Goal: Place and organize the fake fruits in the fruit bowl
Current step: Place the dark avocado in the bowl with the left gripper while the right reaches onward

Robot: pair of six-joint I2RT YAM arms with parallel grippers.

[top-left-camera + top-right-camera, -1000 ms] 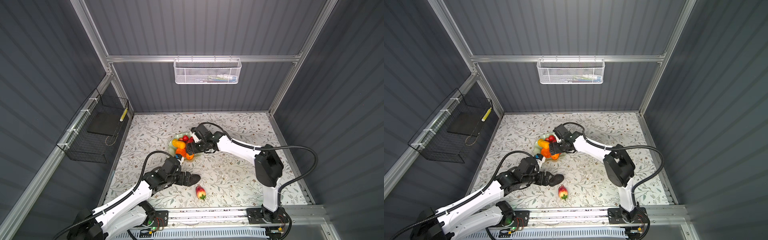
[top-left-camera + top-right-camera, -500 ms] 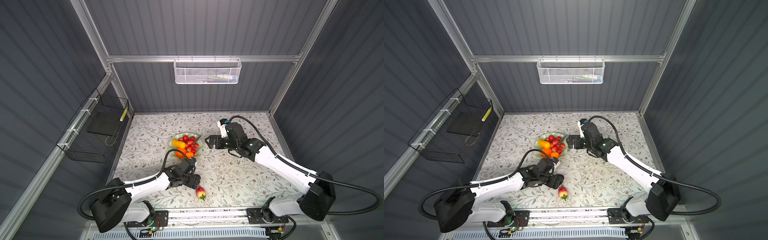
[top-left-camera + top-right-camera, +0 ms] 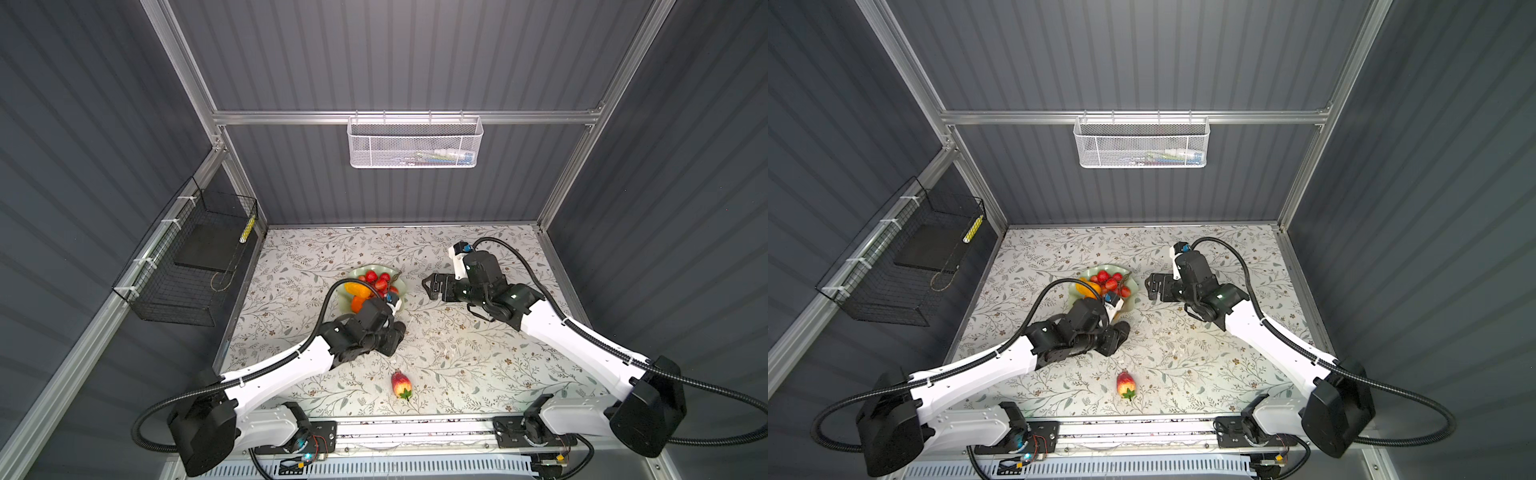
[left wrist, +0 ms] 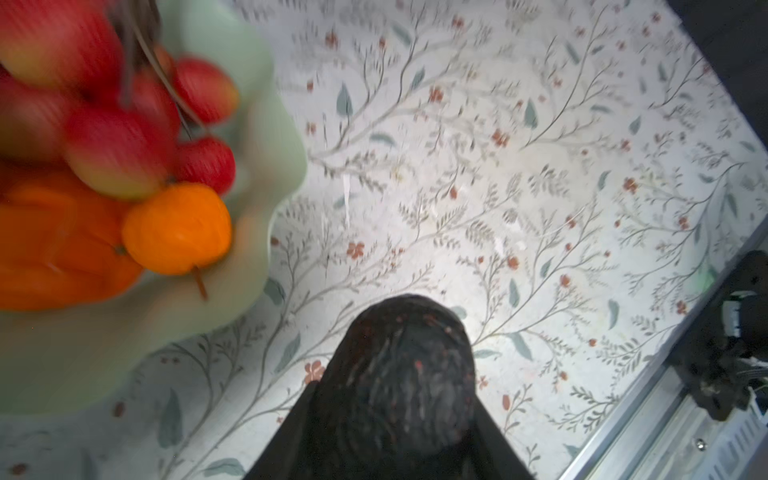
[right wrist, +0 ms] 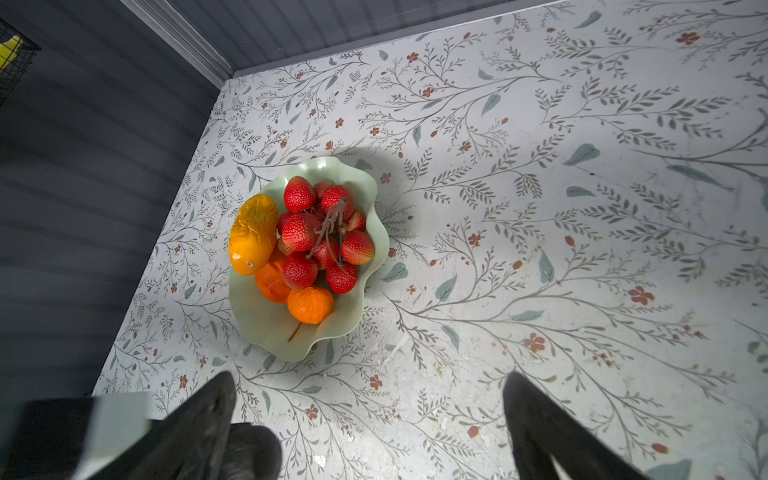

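Fruit bowl (image 3: 354, 274) sits left of centre on the table (image 3: 478, 365), holding red berries (image 5: 324, 237), ridged oblong (image 5: 253, 237), orange (image 5: 272, 284) and small citrus (image 5: 309, 305). Just in front, the left gripper (image 3: 395, 334) clamps the avocado (image 4: 399, 365). The strawberry (image 3: 401, 384) lies alone near the front edge. The right gripper (image 3: 430, 286) hangs beside the bowl, jaws spread, empty.

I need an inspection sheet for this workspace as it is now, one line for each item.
Surface: floral table, scuffed.
Job's things: fruit bowl holds red berries, ridged oblong, round orange, small citrus; strawberry lies on the table near the front edge; dark avocado outside the bowl.
Clutter: nothing seen.
End effectors: left end effector shut on the avocado; right end effector open, empty.
Cables: left arm's cable crosses the bowl in both top views; right arm's cable loops behind its wrist.
Surroundings: white mesh basket hangs at the back; black wire basket hangs on the left arm's side.
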